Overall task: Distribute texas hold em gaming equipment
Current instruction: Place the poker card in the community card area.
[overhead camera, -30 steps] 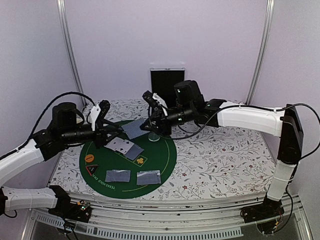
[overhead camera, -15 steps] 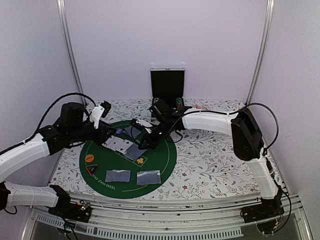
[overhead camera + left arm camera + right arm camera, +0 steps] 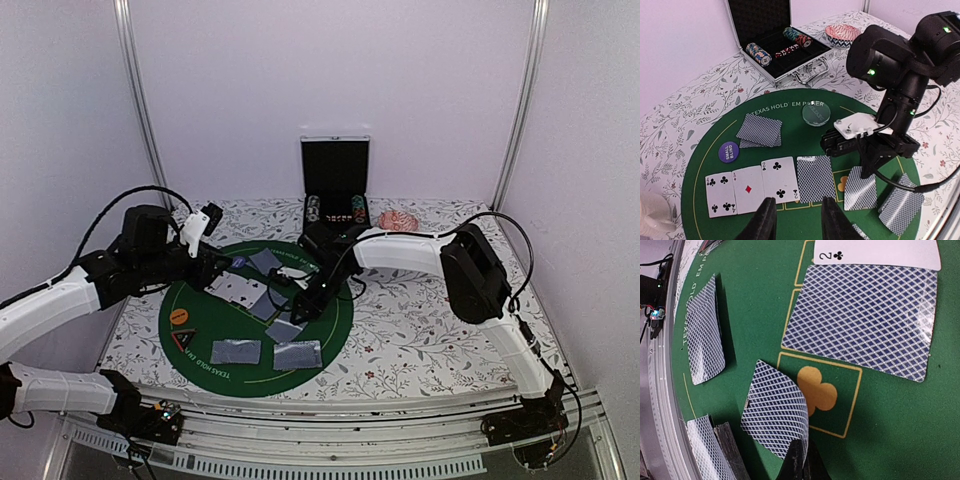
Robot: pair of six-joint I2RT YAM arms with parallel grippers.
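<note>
On the round green mat (image 3: 335, 312) lie three face-up cards (image 3: 747, 186) and one face-down card (image 3: 816, 177) in a row. My right gripper (image 3: 802, 460) is shut on the edge of a bent face-down card (image 3: 774, 412), low over the mat beside the orange club mark (image 3: 819, 389); from above, this card (image 3: 283, 330) sits just past two face-down cards (image 3: 236, 351) at the mat's near edge. My left gripper (image 3: 799, 222) hovers open and empty just in front of the row. A face-down pile (image 3: 760, 131), a dark blue disc (image 3: 729, 151) and a pale disc (image 3: 816, 113) lie farther back. An orange disc (image 3: 178, 316) and a black triangle (image 3: 183, 338) rest at the mat's left.
An open metal case (image 3: 777, 45) with rows of chips stands behind the mat. A patterned bowl (image 3: 842, 34) sits to its right. The right arm (image 3: 400, 248) stretches across the back right of the mat. The floral tablecloth (image 3: 430, 320) surrounds the mat.
My right gripper has swung from the back of the mat down and forward with a face-down card. The left gripper has moved a little lower and turned somewhat.
</note>
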